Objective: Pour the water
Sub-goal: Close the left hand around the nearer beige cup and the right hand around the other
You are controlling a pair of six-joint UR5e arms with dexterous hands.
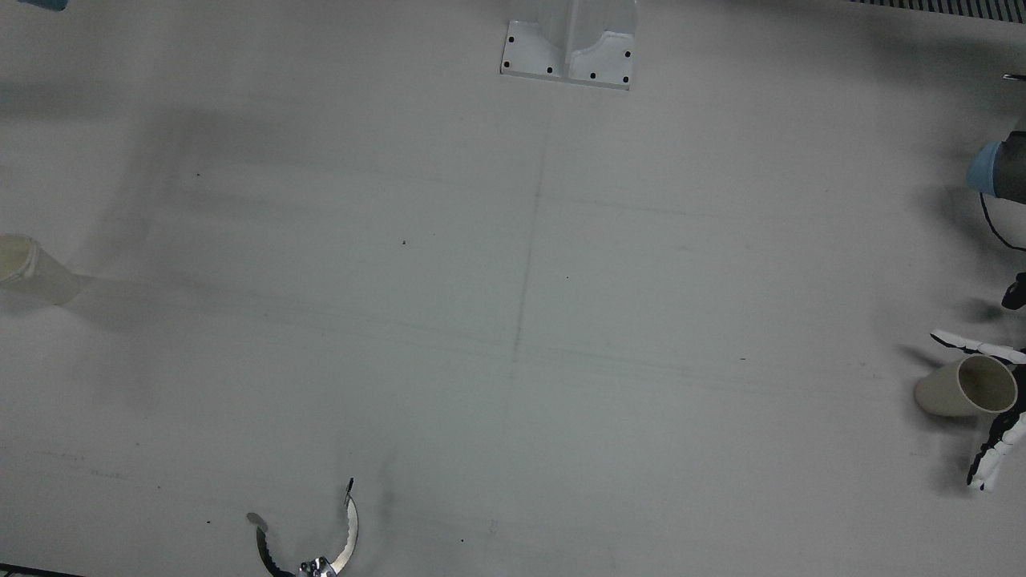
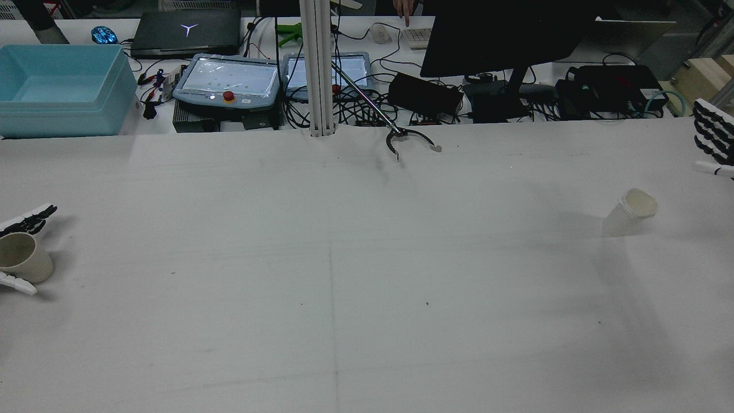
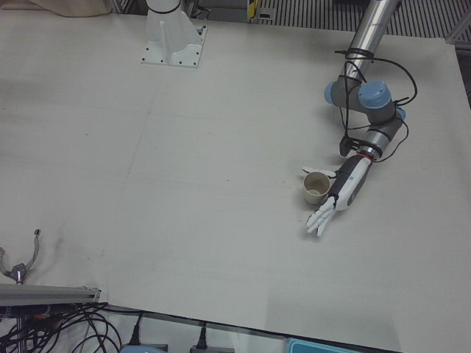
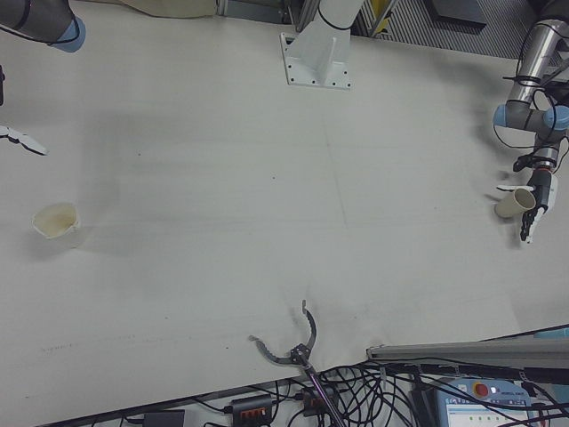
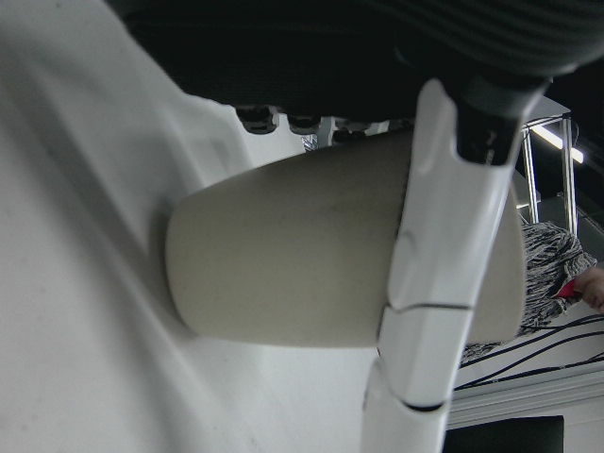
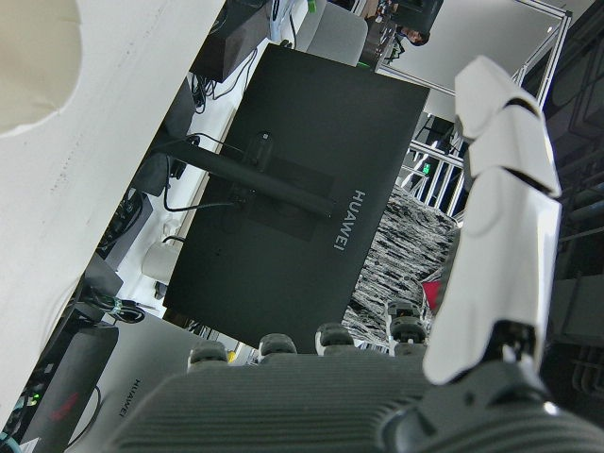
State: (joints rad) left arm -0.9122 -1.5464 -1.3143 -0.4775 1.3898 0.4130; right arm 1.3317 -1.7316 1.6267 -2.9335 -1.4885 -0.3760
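Left hand (image 3: pixel 340 193): fingers spread either side of the beige tapered paper cup (image 3: pixel 316 187), bracketing it for a grasp; not clamped.
Right hand (image 2: pixel 711 144): open, empty, well clear.
Translucent plastic cup (image 2: pixel 629 211): upright at my right, apparently the receiving vessel.
Grey table (image 1: pixel 513 320): bare between cups.

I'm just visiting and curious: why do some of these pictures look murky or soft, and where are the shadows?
Front view: broad soft shadows smear the white table, and the translucent cup sits half cut off at the edge. Left hand view: the beige cup fills the frame, soft with closeness. Right hand view: the dark monitor looks sharp, while the near fingers blur.
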